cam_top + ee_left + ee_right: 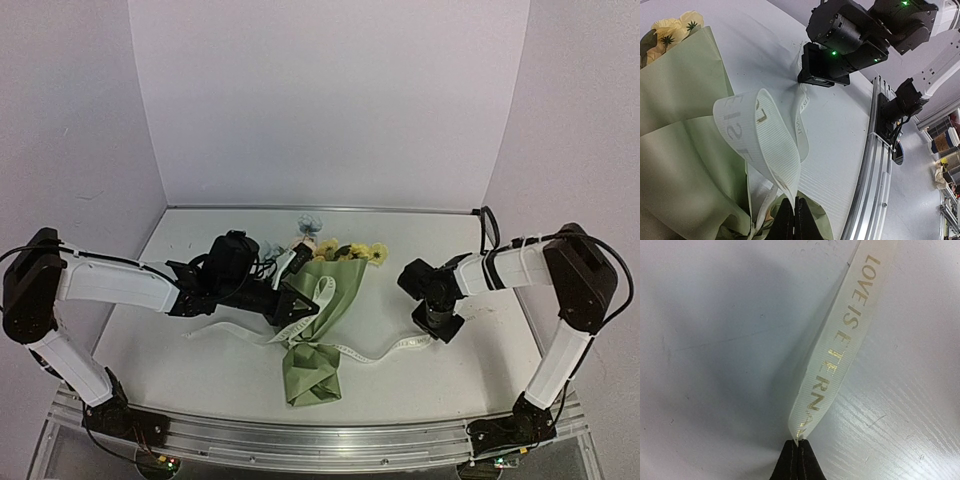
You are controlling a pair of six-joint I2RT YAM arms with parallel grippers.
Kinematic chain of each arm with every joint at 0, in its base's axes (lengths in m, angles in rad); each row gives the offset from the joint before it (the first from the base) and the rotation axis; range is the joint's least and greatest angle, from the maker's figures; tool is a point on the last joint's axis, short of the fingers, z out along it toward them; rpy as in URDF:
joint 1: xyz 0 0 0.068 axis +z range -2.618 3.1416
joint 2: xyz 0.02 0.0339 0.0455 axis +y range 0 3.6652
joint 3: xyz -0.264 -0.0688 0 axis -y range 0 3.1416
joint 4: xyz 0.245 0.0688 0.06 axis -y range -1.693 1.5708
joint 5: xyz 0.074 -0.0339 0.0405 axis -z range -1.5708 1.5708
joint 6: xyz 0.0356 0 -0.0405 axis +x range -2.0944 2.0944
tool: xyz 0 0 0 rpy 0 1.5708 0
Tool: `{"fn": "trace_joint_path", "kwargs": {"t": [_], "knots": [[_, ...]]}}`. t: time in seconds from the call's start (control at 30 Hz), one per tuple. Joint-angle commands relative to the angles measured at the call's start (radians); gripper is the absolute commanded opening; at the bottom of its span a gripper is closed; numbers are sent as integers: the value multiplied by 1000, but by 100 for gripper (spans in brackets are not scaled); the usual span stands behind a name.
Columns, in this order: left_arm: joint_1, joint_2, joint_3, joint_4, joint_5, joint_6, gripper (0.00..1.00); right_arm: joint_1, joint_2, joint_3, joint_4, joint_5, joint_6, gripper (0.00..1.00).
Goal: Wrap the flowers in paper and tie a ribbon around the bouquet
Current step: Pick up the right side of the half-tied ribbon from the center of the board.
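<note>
Spreading white between plain pale walls [330, 100], the table [200, 370] held the bouquet [318, 330] at its centre, blooms [350, 250] pointing away. The left gripper [794, 210] was clenched on the ribbon [840, 355] looped over the paper [680, 125]. The right gripper [799, 447] pinched the ribbon low over the table, right of the bouquet.

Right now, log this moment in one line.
left pincer: shut on ribbon | right pincer: shut on ribbon | bouquet: on table
</note>
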Motion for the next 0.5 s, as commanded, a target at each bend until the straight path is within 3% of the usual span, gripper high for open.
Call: {"fn": "trace_joint_path", "kwargs": {"t": [0.0, 0.2, 0.47], "knots": [[-2, -14, 7, 21, 38, 24, 0, 13, -71, 38, -29, -41, -40, 0], [-14, -5, 10, 23, 62, 59, 0, 46, -151, 206, -57, -12, -121, 0], [-54, -10, -2, 44, 58, 139, 0, 132, -35, 523, -77, -24, -171, 0]]}}
